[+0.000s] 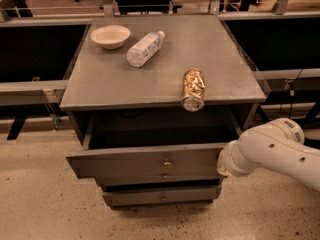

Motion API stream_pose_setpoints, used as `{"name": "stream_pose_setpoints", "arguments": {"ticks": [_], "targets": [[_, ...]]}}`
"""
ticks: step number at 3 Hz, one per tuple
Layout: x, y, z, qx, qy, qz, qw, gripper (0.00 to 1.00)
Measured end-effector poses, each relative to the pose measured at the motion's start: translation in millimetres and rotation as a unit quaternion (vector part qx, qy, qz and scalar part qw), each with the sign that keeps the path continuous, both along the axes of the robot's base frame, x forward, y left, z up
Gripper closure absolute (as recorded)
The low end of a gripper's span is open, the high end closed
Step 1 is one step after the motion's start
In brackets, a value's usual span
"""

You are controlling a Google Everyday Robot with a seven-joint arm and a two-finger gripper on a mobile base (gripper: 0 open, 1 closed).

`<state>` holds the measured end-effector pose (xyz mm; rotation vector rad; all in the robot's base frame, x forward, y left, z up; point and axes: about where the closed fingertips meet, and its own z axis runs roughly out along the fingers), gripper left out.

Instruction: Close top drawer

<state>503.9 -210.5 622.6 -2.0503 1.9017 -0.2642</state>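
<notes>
Flanking the right end of the top drawer (135, 165), pincer (221, 165) sits below jar (193, 89).

Desk (165, 69): one. On it, three items: one bowl (110, 36), one clear bottle (144, 48), one gold jar (193, 88). Drawers: three, being one top drawer (130, 163) and two shorter drawers (150, 179) below it. Knobs (167, 163): three. Arm (272, 151): one. Claw (220, 165): one, at the top drawer's right front end.

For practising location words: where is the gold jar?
In camera view, the gold jar lies at the front edge of the cabinet top, right of centre, above the open top drawer; the gripper is at that drawer's right end.
</notes>
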Motion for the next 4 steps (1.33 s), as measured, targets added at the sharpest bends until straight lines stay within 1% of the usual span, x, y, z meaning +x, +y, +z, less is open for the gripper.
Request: {"name": "stream_pose_setpoints", "arguments": {"ticks": [2,3,4], "targets": [[0.0,0.0,0.0,0.000,0.000,0.000,1.0000,0.13],[0.0,0.0,0.0,0.000,0.000,0.000,1.0000,0.00],[0.0,0.0,0.0,0.000,0.000,0.000,1.0000,0.00]]}}
